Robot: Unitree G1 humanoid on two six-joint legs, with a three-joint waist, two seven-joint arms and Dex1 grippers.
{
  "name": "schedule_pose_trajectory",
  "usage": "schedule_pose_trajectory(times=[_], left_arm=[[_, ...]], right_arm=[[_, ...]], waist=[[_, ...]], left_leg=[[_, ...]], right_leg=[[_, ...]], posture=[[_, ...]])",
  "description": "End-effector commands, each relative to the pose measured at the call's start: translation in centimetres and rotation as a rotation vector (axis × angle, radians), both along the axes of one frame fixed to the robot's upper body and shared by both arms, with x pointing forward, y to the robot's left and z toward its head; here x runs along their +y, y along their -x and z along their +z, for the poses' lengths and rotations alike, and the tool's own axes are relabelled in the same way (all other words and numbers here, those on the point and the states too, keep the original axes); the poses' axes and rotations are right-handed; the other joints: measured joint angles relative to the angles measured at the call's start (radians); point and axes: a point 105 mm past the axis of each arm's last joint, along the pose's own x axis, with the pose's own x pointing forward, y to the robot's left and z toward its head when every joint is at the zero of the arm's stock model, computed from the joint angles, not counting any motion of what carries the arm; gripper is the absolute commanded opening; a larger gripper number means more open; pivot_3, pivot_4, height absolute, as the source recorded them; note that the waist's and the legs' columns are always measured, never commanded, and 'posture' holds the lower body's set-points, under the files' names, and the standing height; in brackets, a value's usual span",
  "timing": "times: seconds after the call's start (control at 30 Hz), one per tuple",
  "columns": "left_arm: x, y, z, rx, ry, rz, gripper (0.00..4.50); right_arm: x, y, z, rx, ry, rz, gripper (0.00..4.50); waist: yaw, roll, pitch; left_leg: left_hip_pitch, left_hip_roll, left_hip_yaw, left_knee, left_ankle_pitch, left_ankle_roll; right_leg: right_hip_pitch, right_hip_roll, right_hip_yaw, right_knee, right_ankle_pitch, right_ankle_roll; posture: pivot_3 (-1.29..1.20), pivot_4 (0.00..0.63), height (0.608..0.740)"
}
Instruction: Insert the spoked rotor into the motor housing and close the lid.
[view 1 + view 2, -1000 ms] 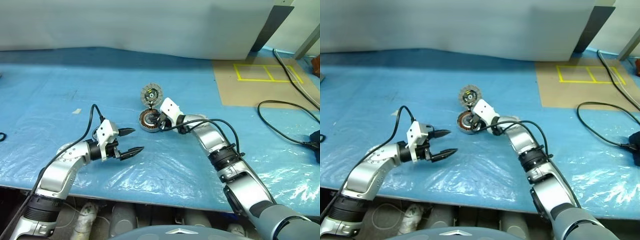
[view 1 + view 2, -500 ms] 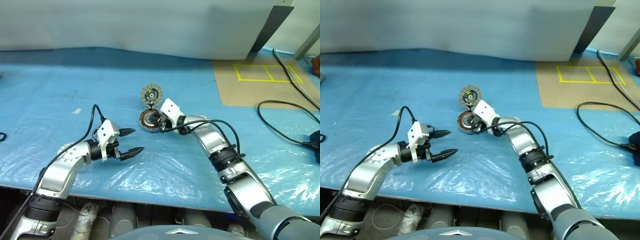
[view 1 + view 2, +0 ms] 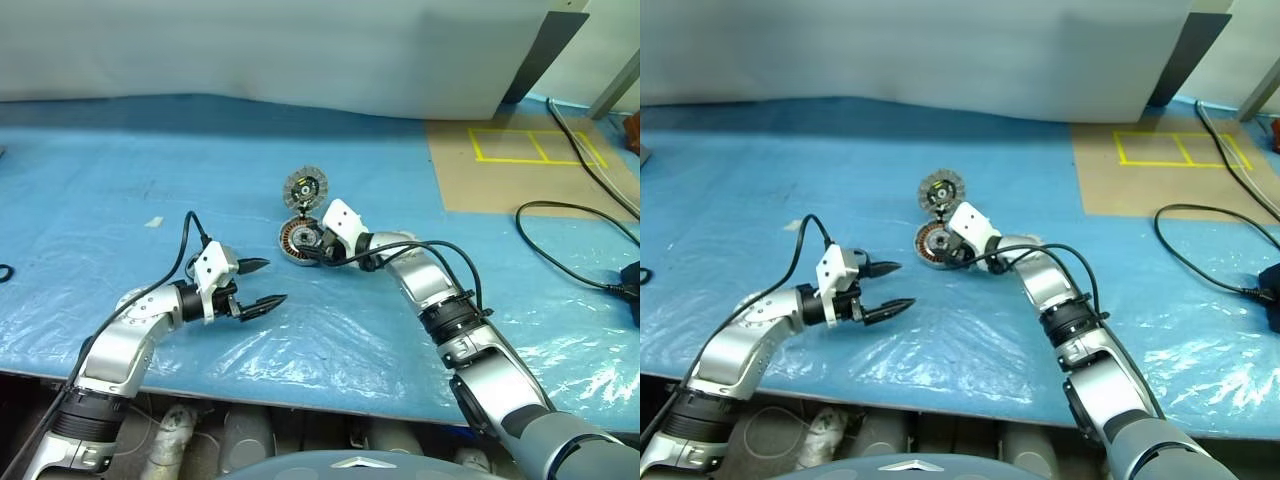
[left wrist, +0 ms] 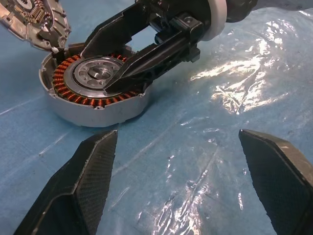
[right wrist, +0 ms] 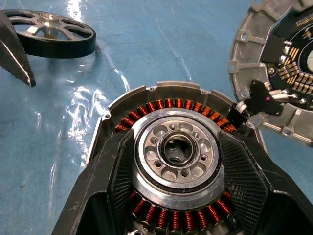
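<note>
Left gripper (image 3: 275, 281): hovering over the sheet nearest the robot, fingers spread wide, holding nothing.
Right gripper (image 3: 311, 246): reaching over the motor housing (image 3: 296, 240), fingers (image 5: 122, 181) parted and lying on the copper windings either side of the silvery centre, gripping nothing.
Spoked rotor (image 5: 51, 33): lying flat on the sheet, outside the housing and well apart from the right fingers.
Lid (image 3: 306, 187): standing open at the housing's far rim, inner face showing.
Surface: blue plastic sheet (image 3: 120, 180) covering the table; brown panel (image 3: 470, 180) with yellow tape and black cable (image 3: 570, 250) lying to the right; pale wall running behind.
Views: right wrist showing the rotor; eye views showing both arms.
</note>
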Motion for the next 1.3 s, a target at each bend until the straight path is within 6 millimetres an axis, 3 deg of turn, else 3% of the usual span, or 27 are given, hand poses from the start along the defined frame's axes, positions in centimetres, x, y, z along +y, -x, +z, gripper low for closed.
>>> schedule_pose_trajectory(times=[0.03, 0.13, 0.27, 0.3, 0.43, 0.57, 0.83, 0.93, 1.07, 1.2, 1.3], left_arm=[[-0.2, -0.1, 0.8, -0.04, 0.012, -0.011, 4.17], [-0.2, -0.1, 0.8, -0.039, 0.014, -0.01, 4.17], [-0.2, 0.0, 0.8, -0.037, 0.018, -0.007, 4.17], [-0.2, 0.0, 0.8, -0.037, 0.018, -0.006, 4.17], [-0.2, 0.0, 0.9, -0.036, 0.018, -0.003, 4.17], [-0.3, 0.1, 0.9, -0.035, 0.019, -0.002, 4.17], [-0.5, 0.0, 1.0, -0.035, 0.02, -0.002, 4.17], [-0.6, 0.0, 1.0, -0.035, 0.021, -0.004, 4.17], [-0.7, 0.1, 1.1, -0.034, 0.023, -0.008, 4.17], [-0.7, 0.2, 1.1, -0.031, 0.024, -0.009, 4.17], [-0.7, 0.1, 1.2, -0.016, 0.042, -0.003, 4.17]], right_arm=[[0.7, 0.1, 2.6, -0.028, -0.099, 0.018, 2.44], [0.9, 0.1, 2.9, -0.026, -0.116, 0.022, 1.6], [1.0, -0.4, 1.6, -0.05, -0.072, -0.017, 0.2], [1.0, -0.5, 1.5, -0.045, -0.079, -0.029, 0.03], [1.0, -1.6, 1.7, -0.035, -0.102, -0.1, 0.03], [1.4, -1.3, 1.7, -0.036, -0.095, -0.072, 0.03], [2.3, 0.5, -1.3, -0.015, 0.026, 0.022, 0.03], [2.0, -0.2, -1.9, -0.033, 0.06, -0.024, 0.03], [2.3, -0.2, 0.0, -0.054, -0.02, -0.02, 0.03], [3.7, 0.7, 4.8, -0.111, -0.183, 0.036, 0.03], [4.0, 1.4, 5.9, -0.061, -0.252, 0.074, 0.03]], waist=[[0.0, 0.0, 0.0], [0.0, 0.0, 0.0], [0.0, 0.0, 0.0], [0.0, 0.0, 0.0], [-0.001, 0.0, 0.0], [-0.001, 0.0, 0.0], [-0.001, 0.0, 0.0], [-0.001, 0.0, 0.0], [-0.001, 0.0, 0.0], [-0.001, 0.0, 0.0], [-0.002, 0.0, 0.0]], left_leg=[[0.0, 0.0, 0.0, 0.0, 0.0, 0.0], [0.0, 0.0, 0.0, 0.0, 0.0, 0.0], [0.0, 0.0, 0.0, 0.0, 0.0, 0.0], [0.0, 0.0, 0.0, 0.0, 0.0, 0.0], [0.0, 0.0, 0.0, 0.0, 0.0, 0.0], [-0.001, 0.0, 0.001, 0.0, 0.0, 0.0], [0.0, 0.0, 0.001, -0.001, 0.0, 0.0], [0.001, 0.0, 0.002, -0.001, 0.0, 0.0], [0.002, 0.001, 0.004, 0.0, 0.0, 0.0], [0.001, 0.001, 0.005, 0.0, 0.0, 0.0], [-0.001, 0.001, 0.006, -0.001, 0.0, 0.0]], right_leg=[[0.0, 0.0, 0.0, 0.0, 0.0, 0.0], [-0.001, 0.0, 0.0, 0.0, 0.0, 0.0], [-0.001, 0.0, 0.0, 0.0, 0.0, 0.0], [-0.001, 0.0, 0.0, 0.0, 0.0, 0.0], [-0.001, 0.0, 0.0, 0.0, 0.0, 0.0], [-0.001, 0.0, 0.0, 0.0, 0.0, 0.0], [-0.001, 0.0, 0.0, 0.0, 0.0, 0.0], [-0.001, 0.0, 0.001, 0.001, 0.0, 0.0], [-0.001, 0.0, 0.002, 0.001, 0.0, 0.0], [-0.003, 0.0, 0.003, 0.001, 0.0, 0.0], [-0.006, 0.0, 0.004, 0.002, 0.002, 0.004]], posture=[[0.0, 0.15, 0.74], [0.0, 0.15, 0.74], [0.0, 0.15, 0.74], [0.0, 0.15, 0.74], [0.0, 0.15, 0.74], [0.0, 0.15, 0.74], [0.0, 0.15, 0.74], [0.0, 0.15, 0.74], [0.0, 0.15, 0.74], [0.0, 0.15, 0.74], [0.0, 0.15, 0.74]])
